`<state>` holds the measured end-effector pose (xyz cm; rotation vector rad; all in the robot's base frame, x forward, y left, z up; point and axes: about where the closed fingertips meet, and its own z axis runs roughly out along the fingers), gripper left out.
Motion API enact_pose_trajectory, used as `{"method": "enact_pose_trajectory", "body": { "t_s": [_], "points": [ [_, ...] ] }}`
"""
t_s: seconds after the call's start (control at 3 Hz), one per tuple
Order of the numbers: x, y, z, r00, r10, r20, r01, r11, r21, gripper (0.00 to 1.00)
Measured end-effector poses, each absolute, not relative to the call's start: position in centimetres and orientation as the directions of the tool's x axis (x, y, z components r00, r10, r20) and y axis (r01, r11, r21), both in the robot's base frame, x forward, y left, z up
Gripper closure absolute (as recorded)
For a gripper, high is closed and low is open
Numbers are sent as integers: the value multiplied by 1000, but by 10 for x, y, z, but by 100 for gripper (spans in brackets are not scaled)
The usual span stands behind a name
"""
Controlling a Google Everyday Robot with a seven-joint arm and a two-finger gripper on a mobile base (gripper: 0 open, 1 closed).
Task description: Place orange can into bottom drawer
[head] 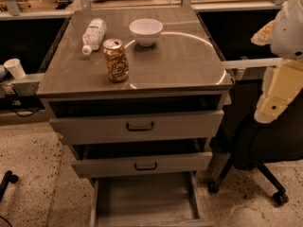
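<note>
The orange can [116, 60] stands upright on the cabinet top [180, 60], left of centre. The bottom drawer [144, 200] is pulled out at the foot of the cabinet, and its grey floor is bare. My arm hangs at the right edge of the view, beside the cabinet. Its cream gripper [276, 97] points down and left, well to the right of the can and holding nothing that I can see.
A white plastic bottle [93, 34] lies on its side behind the can. A white bowl [146, 30] stands at the back centre. The two upper drawers [139, 126] are partly pulled out. A black office chair [265, 150] stands right of the cabinet. A white cup [15, 68] is at the left.
</note>
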<state>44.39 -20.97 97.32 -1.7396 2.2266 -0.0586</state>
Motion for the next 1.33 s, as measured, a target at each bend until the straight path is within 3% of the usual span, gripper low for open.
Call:
{"method": "enact_pose_trajectory", "body": {
  "t_s": [0.67,1.33],
  "points": [
    [545,-69,915,7,-935,-354,-977,70,-203,0],
    [561,-46,903,39,-926,-376,-978,41,-203,0]
  ]
}}
